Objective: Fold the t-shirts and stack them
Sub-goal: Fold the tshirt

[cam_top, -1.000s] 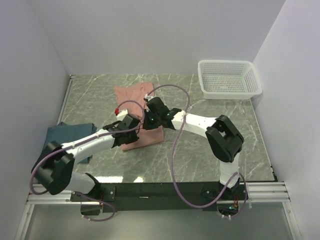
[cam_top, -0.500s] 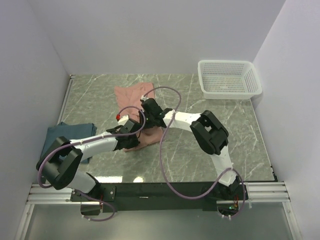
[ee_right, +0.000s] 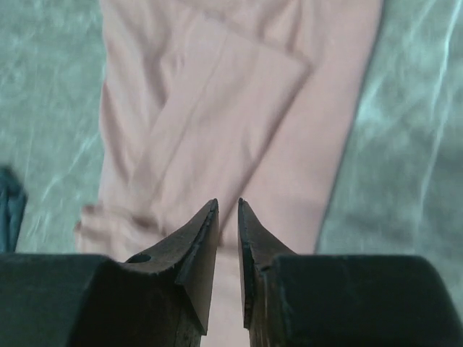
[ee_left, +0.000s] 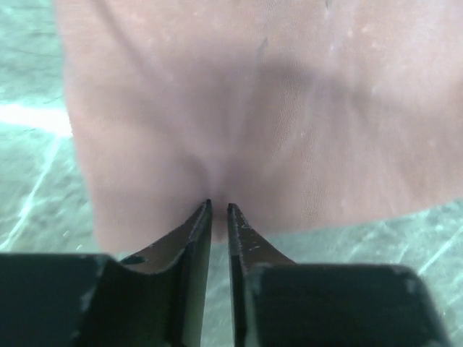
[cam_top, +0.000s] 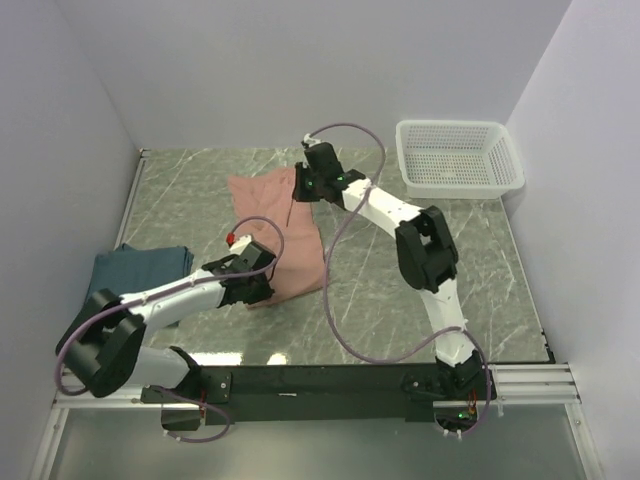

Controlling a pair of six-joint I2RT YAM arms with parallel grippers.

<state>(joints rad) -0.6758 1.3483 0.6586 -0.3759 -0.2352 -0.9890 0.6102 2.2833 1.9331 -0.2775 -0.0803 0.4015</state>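
T-shirts at the straightening stage of the fold: the pink t-shirt is laid out lengthwise on the table, left of its middle, with one side flap seen turned inward. The teal t-shirt is kept as a folded bundle at the table's left edge, partly under the left arm. The left gripper is slightly open just over the pink t-shirt's near hem, where the cloth is puckered towards the tips. The right gripper is held at the far hem with its jaws nearly together; whether cloth is pinched there cannot be told. The step in hand is judged to be flattening before a crosswise fold. The next move calls for one hem to be carried evenly onto the other. The right arm is stretched far forward and leftward; the left arm is kept low and bent.
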